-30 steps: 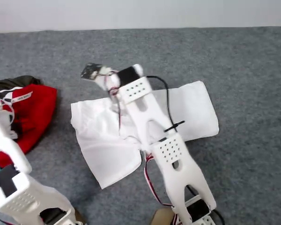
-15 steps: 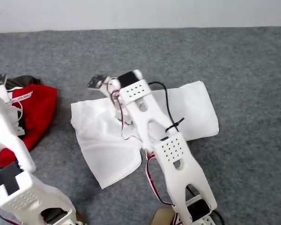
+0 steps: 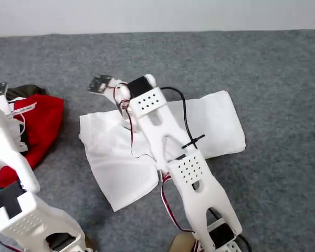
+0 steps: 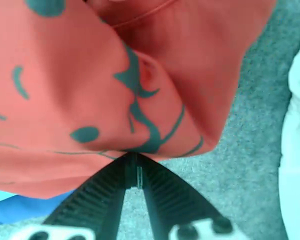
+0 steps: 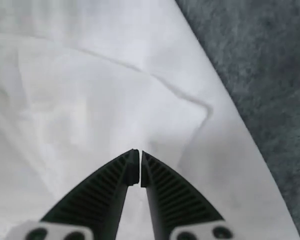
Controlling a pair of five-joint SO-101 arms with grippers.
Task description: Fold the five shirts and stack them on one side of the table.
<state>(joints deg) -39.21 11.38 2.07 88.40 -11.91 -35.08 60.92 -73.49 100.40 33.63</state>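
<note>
The white shirt (image 3: 215,126) is partly hidden by the right arm. The right gripper (image 5: 135,167) is closed above it, the left gripper (image 4: 133,170) closed at the red shirt (image 4: 90,75).

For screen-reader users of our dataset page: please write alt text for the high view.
A white shirt lies spread, partly rumpled, on a grey carpeted table, with the right arm stretched across it from the near edge. At the left edge a red shirt sits heaped on a dark garment, the left arm beside it.

Perhaps a lab, grey felt tabletop (image 3: 278,63), bare wall (image 3: 157,16)
</note>
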